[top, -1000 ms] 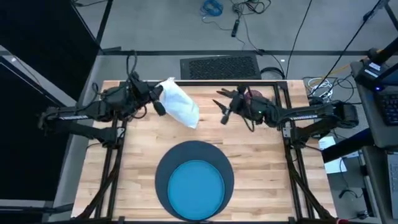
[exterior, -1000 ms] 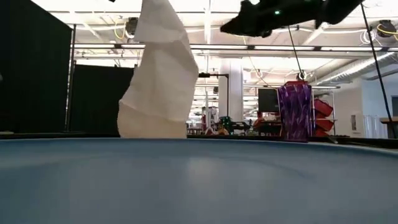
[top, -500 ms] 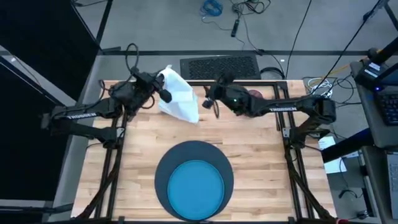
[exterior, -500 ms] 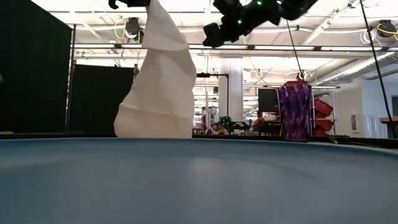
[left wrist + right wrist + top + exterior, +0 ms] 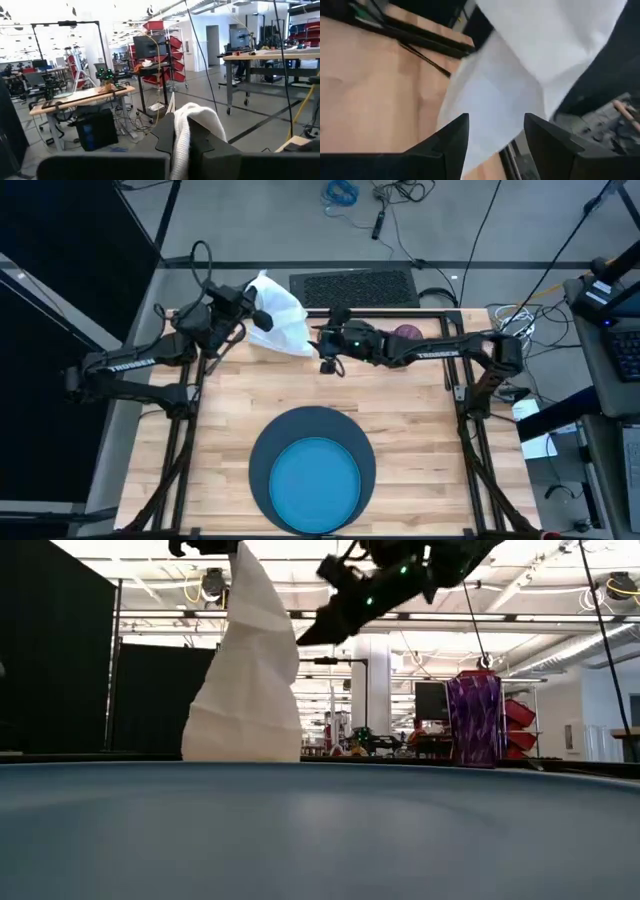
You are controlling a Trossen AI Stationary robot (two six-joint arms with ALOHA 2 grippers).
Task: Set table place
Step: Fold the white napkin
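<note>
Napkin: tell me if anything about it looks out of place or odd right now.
The white napkin isn't laid flat by the plate. It hangs bunched from the left claw at the table's far edge, its lower end touching the wood. The right claw, open, points at it from alongside. No cutlery is visible.

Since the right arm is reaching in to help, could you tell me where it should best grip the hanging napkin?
Probably the free lower edge of the napkin. The left pincer pinches its top, so it drapes down to the table. The right pincer, open, faces it side-on and could close on a lower corner away from the left one.
</note>
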